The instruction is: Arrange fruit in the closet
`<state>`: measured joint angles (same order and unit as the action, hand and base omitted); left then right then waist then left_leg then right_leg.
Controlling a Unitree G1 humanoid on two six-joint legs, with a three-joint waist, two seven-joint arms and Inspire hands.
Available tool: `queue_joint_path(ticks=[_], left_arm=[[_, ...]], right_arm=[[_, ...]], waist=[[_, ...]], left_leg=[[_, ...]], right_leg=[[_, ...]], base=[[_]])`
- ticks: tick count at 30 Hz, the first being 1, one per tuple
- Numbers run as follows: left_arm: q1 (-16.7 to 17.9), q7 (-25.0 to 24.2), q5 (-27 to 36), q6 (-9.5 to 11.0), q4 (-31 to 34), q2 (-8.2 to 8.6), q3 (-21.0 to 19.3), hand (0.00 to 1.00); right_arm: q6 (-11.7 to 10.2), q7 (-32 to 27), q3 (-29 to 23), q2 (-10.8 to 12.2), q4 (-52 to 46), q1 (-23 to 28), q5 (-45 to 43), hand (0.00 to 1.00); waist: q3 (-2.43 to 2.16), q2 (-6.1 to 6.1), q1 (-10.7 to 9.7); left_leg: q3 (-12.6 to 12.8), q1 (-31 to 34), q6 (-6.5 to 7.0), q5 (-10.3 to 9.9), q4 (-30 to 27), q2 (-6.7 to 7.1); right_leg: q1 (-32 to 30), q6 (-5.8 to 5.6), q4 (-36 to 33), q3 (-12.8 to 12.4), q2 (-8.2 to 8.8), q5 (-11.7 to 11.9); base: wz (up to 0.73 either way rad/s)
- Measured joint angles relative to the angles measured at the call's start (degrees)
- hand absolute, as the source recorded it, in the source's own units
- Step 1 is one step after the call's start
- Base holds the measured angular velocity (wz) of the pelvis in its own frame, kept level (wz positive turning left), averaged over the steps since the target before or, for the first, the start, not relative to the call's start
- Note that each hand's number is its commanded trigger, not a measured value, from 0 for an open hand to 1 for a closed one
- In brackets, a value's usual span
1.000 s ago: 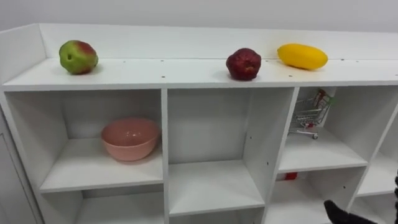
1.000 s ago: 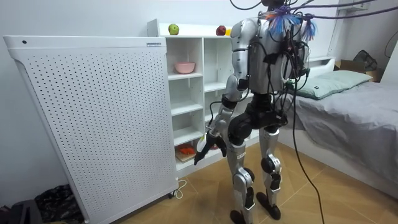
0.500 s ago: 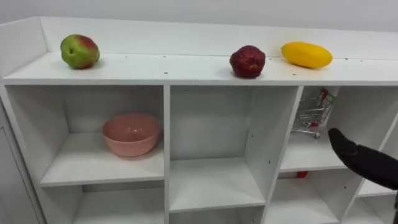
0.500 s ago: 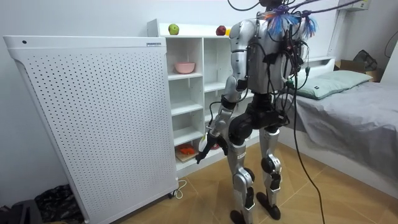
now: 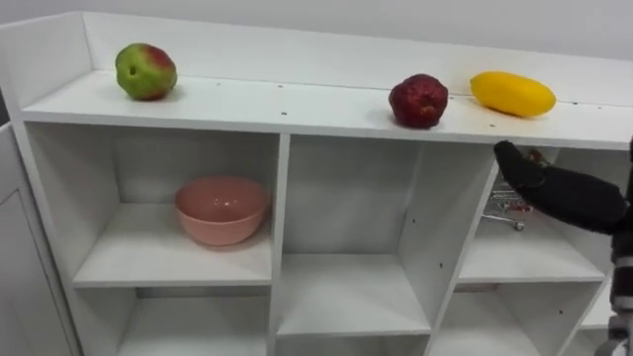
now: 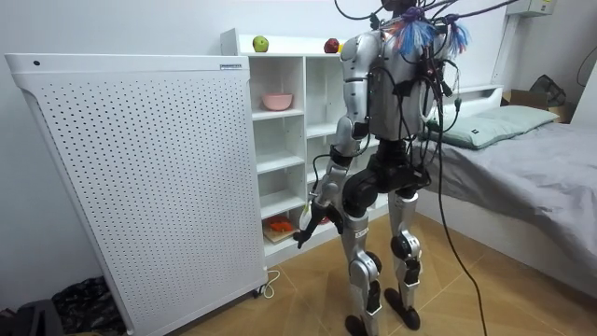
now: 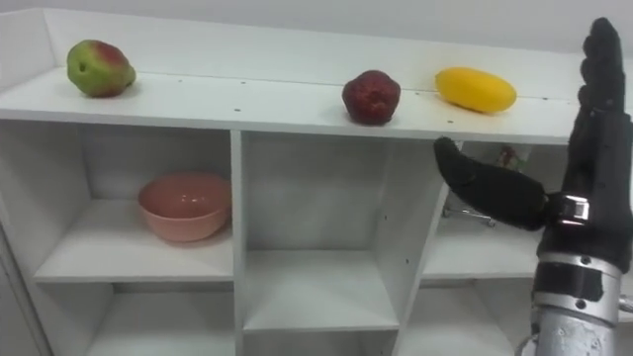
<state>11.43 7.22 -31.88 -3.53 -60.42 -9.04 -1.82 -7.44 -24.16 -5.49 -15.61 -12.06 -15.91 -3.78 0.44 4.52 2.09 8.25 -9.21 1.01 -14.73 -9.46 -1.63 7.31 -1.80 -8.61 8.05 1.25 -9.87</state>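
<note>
Right hand (image 7: 593, 168) is up now. A second ago I had only a dark tip of it low down by the closet's bottom right compartments, half a second ago it was level with the upper right compartment, and now it is raised in front of that compartment. My whole view has slid a little too, so the closet (image 5: 282, 198) itself hasn't moved, that's the head.

Pose: palm upright, fingers (image 7: 603, 69) straight and pointing up, past the closet's top board, thumb stuck out sideways towards the closet's middle, just under the front edge of that board. Wide open, nothing in it.

Fruit, all on the closet's top board: yellow fruit (image 5: 511, 93) at the right, just inboard of my raised fingers and about level with them, with a clear gap between; dark red fruit (image 5: 417, 101) next to it over the middle column, above and left of the thumb; green-and-red apple (image 5: 145, 71) far over at the closet's left end, well apart from the hand.

Pink bowl (image 5: 222, 209) sits in the closet's upper left compartment. Small wire cart (image 5: 506, 203) stands in the upper right one, partly behind my thumb.

Room view: robot standing upright facing the closet, same spot as before, left hand (image 6: 312, 222) hanging low in front of the closet's lower compartments; I can't tell its grip.
</note>
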Motion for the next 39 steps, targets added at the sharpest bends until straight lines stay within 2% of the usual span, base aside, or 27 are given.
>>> queue_joint_path(ticks=[2, 4, 9, 12, 17, 23, 26, 28, 34, 39], left_arm=[[-0.35, 0.00, -0.23, -0.03, 0.03, -0.07, 0.00, 0.00], [0.06, -0.03, -0.24, -0.16, 0.01, -0.10, 0.27, 0.00], [0.00, -0.14, -0.36, -0.19, -0.04, -0.11, 0.28, 0.00], [-0.20, -0.20, -0.32, -0.19, -0.18, -0.19, 0.21, 0.00], [-0.25, -0.64, -0.35, -0.19, -0.15, -0.29, 0.11, 0.00], [-0.72, -0.72, -0.38, -0.13, -0.08, -0.57, -0.16, 0.00], [-0.70, -1.81, -0.49, -0.17, 0.04, -0.93, -0.23, 0.00], [-0.66, -3.03, -0.57, -0.24, 0.25, -1.21, -0.27, 0.00], [-0.58, -4.39, -3.94, -0.40, 0.91, -1.21, -0.34, 0.00], [-0.75, -4.91, -4.27, -0.58, 1.35, -1.37, -0.25, 0.00]], right_arm=[[0.02, 0.00, 0.03, -0.03, 0.34, -0.73, 0.01, 0.00], [0.01, -0.15, 0.08, -0.36, 1.23, -1.16, 0.03, 0.00], [-0.03, -0.19, 0.16, -0.52, 3.93, -2.01, 0.20, 0.00], [-0.01, -0.12, 0.22, -0.75, 6.27, -4.26, 0.78, 0.00], [0.01, 1.59, 0.21, -2.79, 7.29, -5.53, 2.46, 0.00], [0.01, 4.39, 0.34, -2.87, 8.84, -6.85, 2.53, 0.00], [0.05, 4.80, 0.80, -2.87, 10.05, -9.57, 3.79, 0.00], [0.06, 6.26, 1.22, -3.05, 11.09, -11.67, 5.31, 0.00], [1.30, 8.22, 1.58, -3.35, 13.18, -12.27, 8.00, 0.00], [1.39, 8.75, 2.27, -5.16, 15.51, -13.39, 8.05, 0.00]], waist=[[0.16, 0.33, 0.46], [0.01, 0.57, 1.39], [-0.02, 0.67, 1.56], [0.08, 0.50, 1.63], [0.12, 0.45, 1.89], [0.11, 0.47, 2.90], [0.10, 0.48, 2.95], [0.01, 0.62, 2.92], [-0.59, 1.51, 3.28], [-0.45, 1.76, 3.62]], left_leg=[[-0.61, 0.11, -0.03, 0.02, -0.12, 0.04], [-0.94, 0.15, -0.03, 0.02, -0.20, 0.07], [-2.55, 0.65, -0.02, 0.03, -0.80, 0.27], [-2.70, 0.80, -0.02, 0.03, -0.98, 0.23], [-2.86, 0.64, -0.05, 0.05, -1.05, 0.20], [-2.83, 0.70, -0.05, 0.05, -1.23, 0.21], [-2.84, 0.98, -0.06, 0.05, -1.35, 0.23], [-2.86, 1.00, -0.09, 0.08, -1.35, 0.22], [-3.66, 0.99, -0.11, 0.09, -1.44, 0.28], [-3.73, 0.96, -0.11, 0.09, -1.40, 0.27]], right_leg=[[0.02, 0.00, 0.00, 0.35, 0.05, 0.00], [0.14, 0.00, 0.01, 0.83, 0.12, 0.00], [0.54, 0.00, 0.02, 1.97, 0.37, 0.00], [0.56, 0.00, 0.01, 2.20, 0.37, 0.00], [0.85, 0.00, 0.01, 2.21, 0.33, 0.00], [0.79, 0.00, 0.01, 1.68, 0.41, 0.00], [0.79, 0.00, -0.01, 2.12, 0.40, 0.00], [0.84, 0.00, -0.01, 2.14, 0.35, 0.00], [0.90, 0.00, -0.02, 2.27, 0.39, 0.00], [0.92, 0.00, -0.01, 2.25, 0.37, 0.00]], base=[[0.12], [0.08], [0.16], [0.02], [0.00], [0.00], [0.00], [0.00], [0.06], [0.01]])
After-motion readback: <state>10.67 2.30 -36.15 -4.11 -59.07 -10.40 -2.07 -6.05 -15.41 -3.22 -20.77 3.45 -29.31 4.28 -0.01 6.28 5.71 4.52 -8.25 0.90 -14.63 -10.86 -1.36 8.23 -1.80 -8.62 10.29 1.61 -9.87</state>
